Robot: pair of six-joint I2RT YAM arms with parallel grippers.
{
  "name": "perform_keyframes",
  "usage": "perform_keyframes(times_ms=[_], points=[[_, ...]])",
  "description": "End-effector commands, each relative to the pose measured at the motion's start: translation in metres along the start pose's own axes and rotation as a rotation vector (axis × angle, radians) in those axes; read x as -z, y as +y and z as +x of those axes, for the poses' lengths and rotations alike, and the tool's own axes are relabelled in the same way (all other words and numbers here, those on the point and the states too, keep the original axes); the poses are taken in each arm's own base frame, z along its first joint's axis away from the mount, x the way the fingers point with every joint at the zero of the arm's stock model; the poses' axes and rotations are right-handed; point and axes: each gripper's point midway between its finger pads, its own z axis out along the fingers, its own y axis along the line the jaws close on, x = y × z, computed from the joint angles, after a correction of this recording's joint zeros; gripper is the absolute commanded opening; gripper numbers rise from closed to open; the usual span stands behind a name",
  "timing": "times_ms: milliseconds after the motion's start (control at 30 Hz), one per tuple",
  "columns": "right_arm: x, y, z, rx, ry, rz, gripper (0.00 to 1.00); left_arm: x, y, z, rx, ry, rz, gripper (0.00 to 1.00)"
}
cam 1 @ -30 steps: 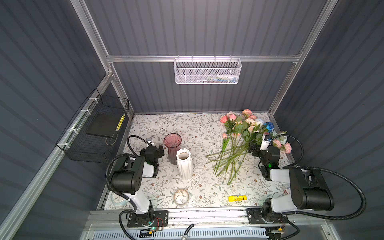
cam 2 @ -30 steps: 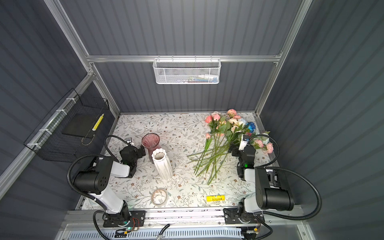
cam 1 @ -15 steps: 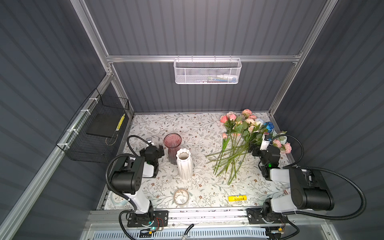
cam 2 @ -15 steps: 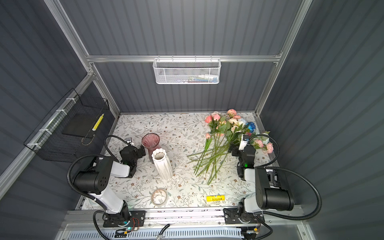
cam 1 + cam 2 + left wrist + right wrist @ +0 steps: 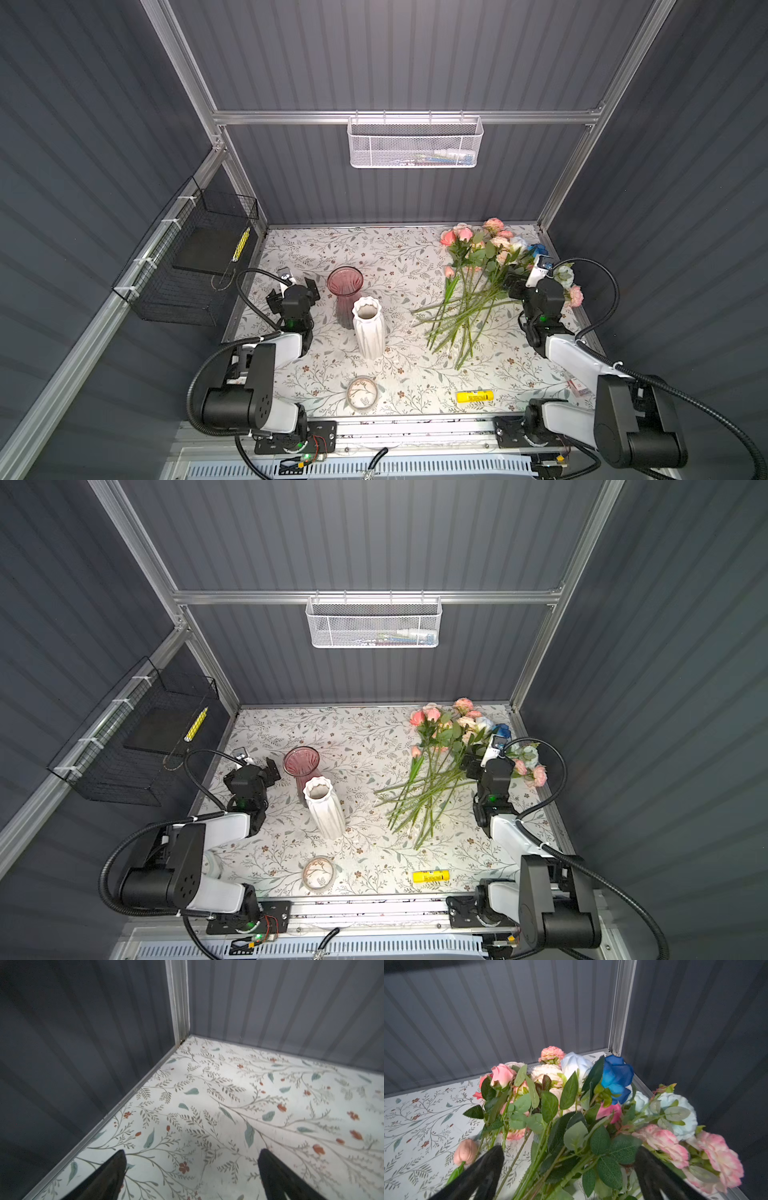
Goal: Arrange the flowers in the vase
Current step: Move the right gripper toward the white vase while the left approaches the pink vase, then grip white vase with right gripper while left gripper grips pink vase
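Observation:
The flowers [image 5: 478, 266] [image 5: 446, 737] lie in a loose pile at the back right of the table, blooms toward the back corner, green stems fanned toward the middle. A deep blue rose [image 5: 616, 1076] stands among pink, cream and pale blue blooms [image 5: 575, 1095]. A white ribbed vase [image 5: 368, 328] [image 5: 324, 808] stands upright mid-left, with a pink glass vase [image 5: 345, 291] just behind it. My right gripper [image 5: 534, 286] [image 5: 569, 1148] is open at the pile's right side, stems and leaves showing between its fingers. My left gripper [image 5: 292, 291] [image 5: 192, 1152] is open and empty, left of the pink vase.
A roll of tape [image 5: 362, 392] and a yellow tube [image 5: 475, 397] lie near the front edge. A white mesh basket [image 5: 415, 143] hangs on the back wall, a black wire basket [image 5: 195, 257] on the left wall. Grey walls close three sides.

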Motion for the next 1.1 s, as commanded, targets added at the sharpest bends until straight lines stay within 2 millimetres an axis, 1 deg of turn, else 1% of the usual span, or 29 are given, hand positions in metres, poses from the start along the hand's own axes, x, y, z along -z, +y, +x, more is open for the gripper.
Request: perform_keyframes(times_ms=[0, 67, 133, 167, 200, 233, 267, 300, 367, 400, 433, 467, 500, 600, 667, 733, 833, 933, 1067], points=[[0.004, -0.020, -0.013, -0.013, 0.013, 0.218, 0.99, 0.010, 0.019, -0.023, 0.183, -0.014, -0.110, 1.00], [0.004, -0.030, -0.021, -0.113, 0.015, 0.307, 0.99, 0.014, 0.023, -0.032, 0.269, -0.013, -0.141, 1.00], [0.002, -0.029, -0.019, -0.257, 0.042, 0.298, 0.99, 0.017, 0.031, -0.036, 0.369, 0.005, -0.194, 1.00], [0.000, -0.022, -0.016, -0.313, 0.064, 0.245, 0.99, 0.019, 0.033, -0.038, 0.399, 0.020, -0.214, 1.00], [0.001, -0.017, -0.009, -0.390, 0.108, 0.198, 0.99, 0.022, 0.035, -0.040, 0.420, 0.034, -0.230, 1.00], [0.002, -0.016, -0.004, -0.471, 0.132, 0.171, 0.99, 0.023, 0.034, -0.045, 0.431, 0.035, -0.219, 1.00], [0.000, -0.011, 0.000, -0.521, 0.150, 0.115, 0.99, 0.025, 0.032, -0.048, 0.448, 0.031, -0.199, 1.00], [-0.002, 0.000, 0.003, -0.569, 0.171, 0.017, 0.99, 0.028, 0.029, -0.050, 0.473, 0.024, -0.169, 1.00], [-0.007, 0.009, 0.012, -0.664, 0.205, -0.073, 0.99, 0.034, 0.019, -0.059, 0.518, -0.006, -0.074, 1.00], [-0.009, 0.016, 0.015, -0.693, 0.236, -0.122, 0.99, 0.037, 0.015, -0.063, 0.544, -0.016, -0.035, 1.00], [-0.010, 0.027, 0.016, -0.690, 0.273, -0.186, 0.99, 0.040, 0.012, -0.065, 0.565, -0.013, -0.008, 1.00], [-0.010, 0.038, 0.017, -0.665, 0.313, -0.243, 0.99, 0.042, 0.011, -0.068, 0.580, -0.004, 0.001, 1.00], [-0.010, 0.046, 0.017, -0.647, 0.337, -0.279, 0.99, 0.043, 0.010, -0.067, 0.593, 0.018, -0.001, 1.00], [0.000, 0.070, 0.012, -0.598, 0.341, -0.395, 0.99, 0.044, 0.003, -0.069, 0.590, 0.105, 0.000, 1.00], [0.013, 0.093, 0.008, -0.531, 0.350, -0.473, 0.99, 0.047, -0.003, -0.072, 0.585, 0.131, 0.035, 1.00], [0.033, 0.126, 0.002, -0.419, 0.362, -0.570, 0.99, 0.053, -0.008, -0.071, 0.608, 0.123, 0.089, 1.00], [0.074, 0.177, -0.008, -0.293, 0.371, -0.770, 0.99, 0.065, -0.010, -0.072, 0.640, 0.090, 0.162, 1.00], [0.114, 0.214, -0.017, -0.210, 0.357, -0.919, 0.99, 0.075, -0.013, -0.075, 0.645, 0.085, 0.215, 1.00], [0.158, 0.250, -0.025, -0.104, 0.353, -1.058, 0.99, 0.087, -0.024, -0.087, 0.637, 0.099, 0.299, 1.00]])
